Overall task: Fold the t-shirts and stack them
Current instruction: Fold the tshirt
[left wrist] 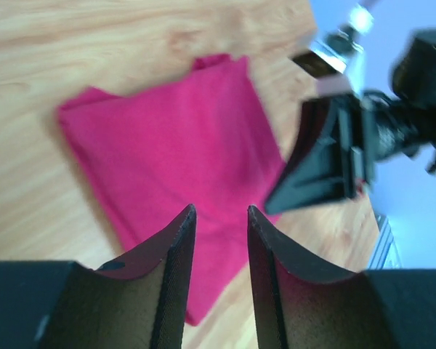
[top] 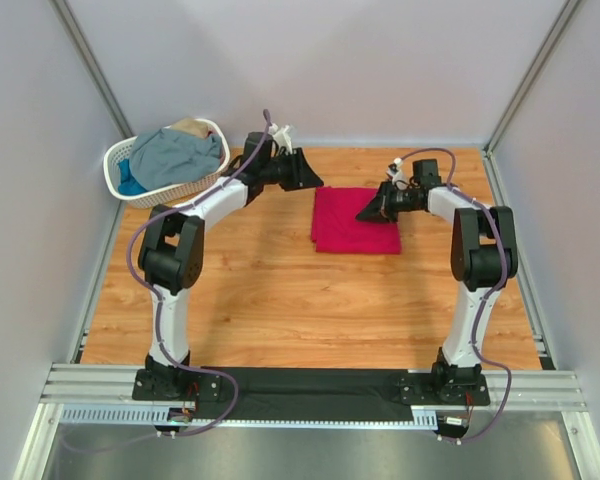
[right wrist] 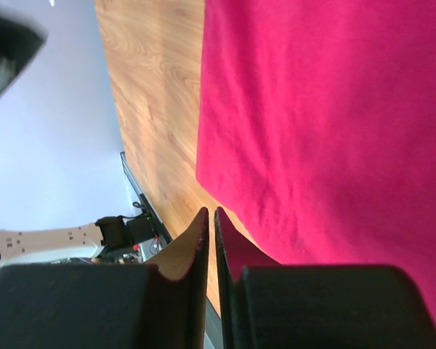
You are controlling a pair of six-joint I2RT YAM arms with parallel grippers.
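Top view: crimson t-shirt, a flat folded rectangle, on wood-grain table at 1 o'clock; crumpled grey-blue t-shirt in white lattice basket at 10 o'clock | Left wrist: left gripper parted, empty, over the crimson cloth | Right wrist: right gripper nearly closed, holding nothing, at the matte, faintly wrinkled shirt's edge

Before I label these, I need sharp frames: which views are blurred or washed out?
Top external: sharp and evenly lit, shirt and basket crisp. Left wrist: soft all over, right gripper smeared, wall behind it washed pale. Right wrist: shirt weave fairly clear, dark shape at upper left badly out of focus.
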